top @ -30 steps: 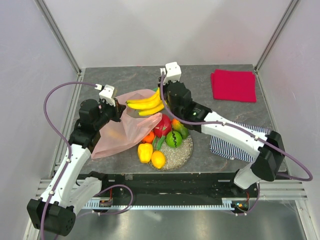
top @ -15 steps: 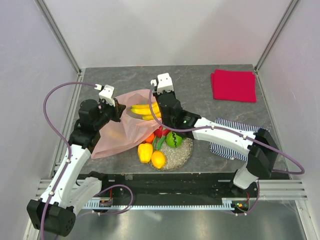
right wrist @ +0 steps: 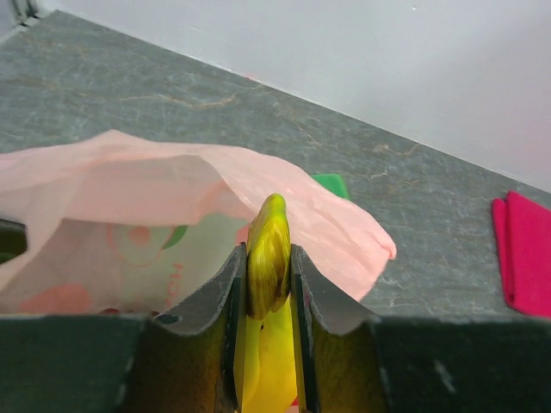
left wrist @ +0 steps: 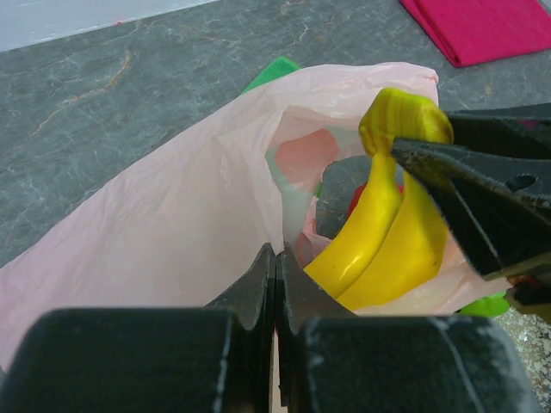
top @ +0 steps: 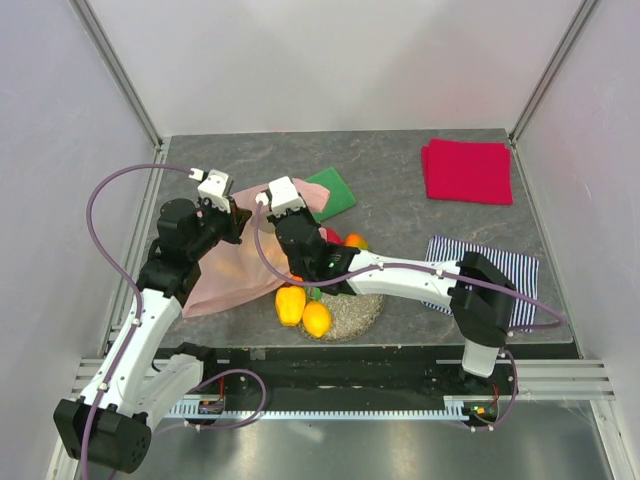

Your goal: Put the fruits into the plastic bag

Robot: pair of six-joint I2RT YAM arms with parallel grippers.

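The pale pink plastic bag [top: 222, 278] lies left of the plate, its mouth held up and open. My left gripper [top: 240, 222] is shut on the bag's rim [left wrist: 277, 225]. My right gripper [top: 294, 200] is shut on the stem end of the yellow banana bunch [right wrist: 269, 249], and the bananas [left wrist: 379, 232] hang inside the bag's mouth. From above the bananas are hidden under the right wrist. A yellow pepper [top: 290, 304], a yellow piece [top: 317, 319], an orange piece [top: 355, 241] and a red piece [top: 333, 237] sit on the speckled plate [top: 367, 305].
A flat green cloth [top: 331, 192] lies just behind the bag. A red folded cloth [top: 467, 170] is at the back right. A striped cloth [top: 522, 266] lies under the right arm's elbow. The right arm stretches across the plate.
My right gripper has carried the banana bunch left and down into the bag's mouth, uncovering the green cloth. The left gripper has stayed put, holding the rim.
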